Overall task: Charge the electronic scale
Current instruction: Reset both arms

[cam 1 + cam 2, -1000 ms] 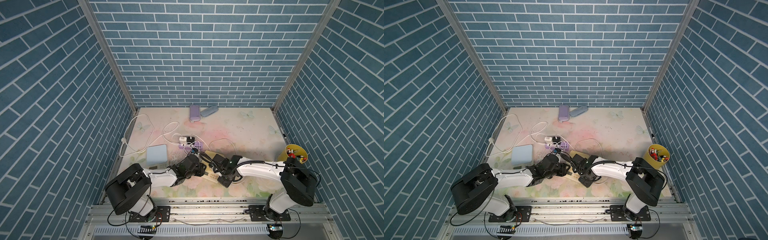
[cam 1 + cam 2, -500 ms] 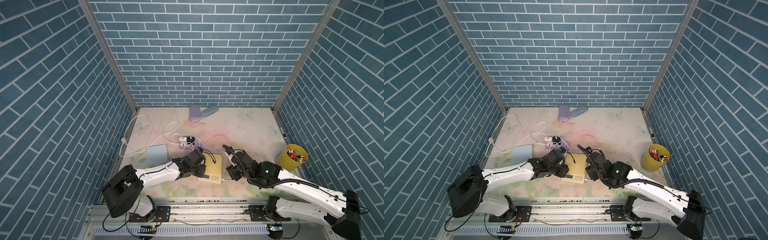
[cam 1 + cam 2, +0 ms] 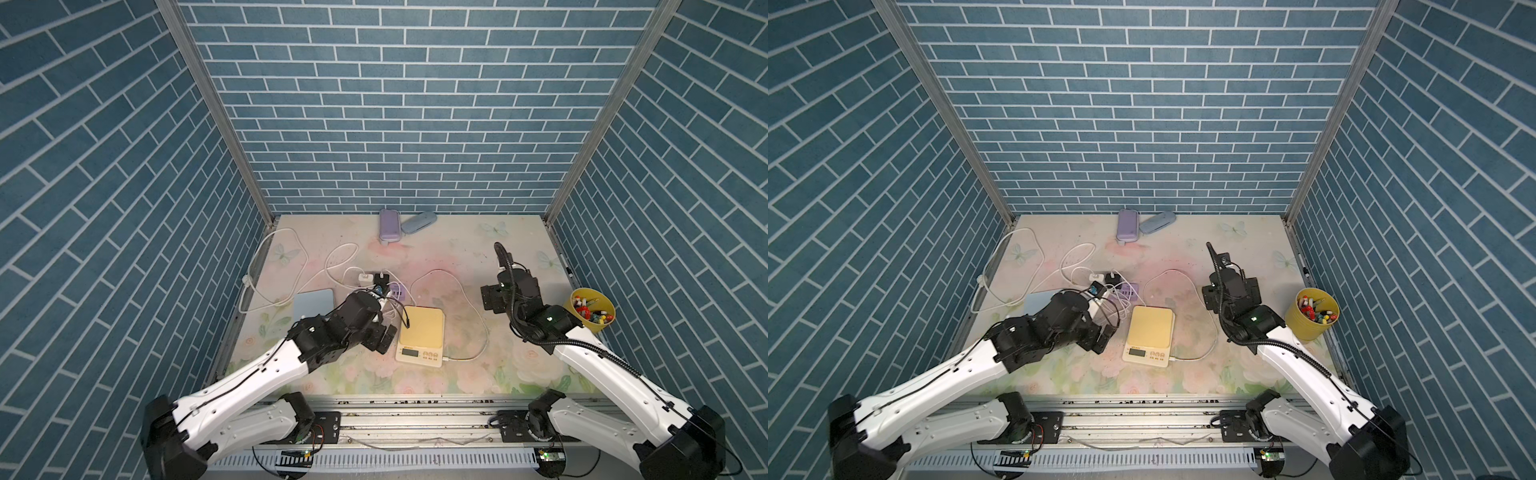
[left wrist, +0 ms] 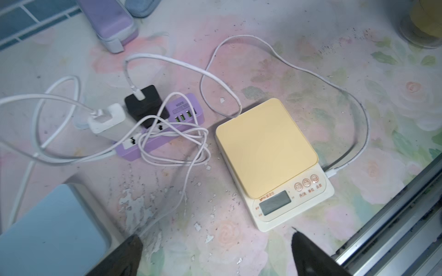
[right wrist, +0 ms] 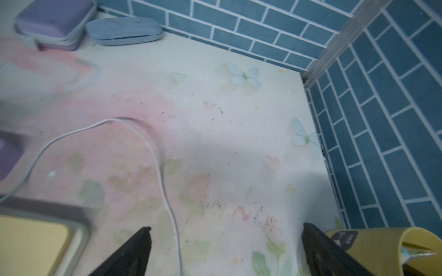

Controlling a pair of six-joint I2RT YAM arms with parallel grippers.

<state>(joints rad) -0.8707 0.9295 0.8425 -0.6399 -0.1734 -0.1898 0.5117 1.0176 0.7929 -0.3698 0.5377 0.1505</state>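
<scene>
The electronic scale [image 3: 420, 332] [image 3: 1150, 332] has a yellow top and a cream base with a display, and lies flat on the floral mat. A white cable [image 4: 333, 172] is plugged into the scale's side. It loops round behind the scale to the black adapter [image 4: 143, 102] on the purple power strip [image 4: 184, 114]. My left gripper [image 3: 384, 334] [image 4: 215, 233] stands open just left of the scale, touching nothing. My right gripper [image 3: 494, 298] [image 5: 226, 226] is open and empty, well right of the scale, above the mat next to the cable's loop [image 5: 157, 162].
A yellow cup of pens [image 3: 592, 309] [image 5: 382, 248] stands close to the right gripper. A second scale with a light blue top lies under the left arm. A purple case [image 3: 389, 224] and a grey-blue case [image 3: 419, 222] lie at the back wall. Tangled white cords surround the strip.
Both grippers were at the scale a second ago and have opened and drawn away. The right arm swung far right and back; the left pulled slightly left. The scale is now uncovered.
</scene>
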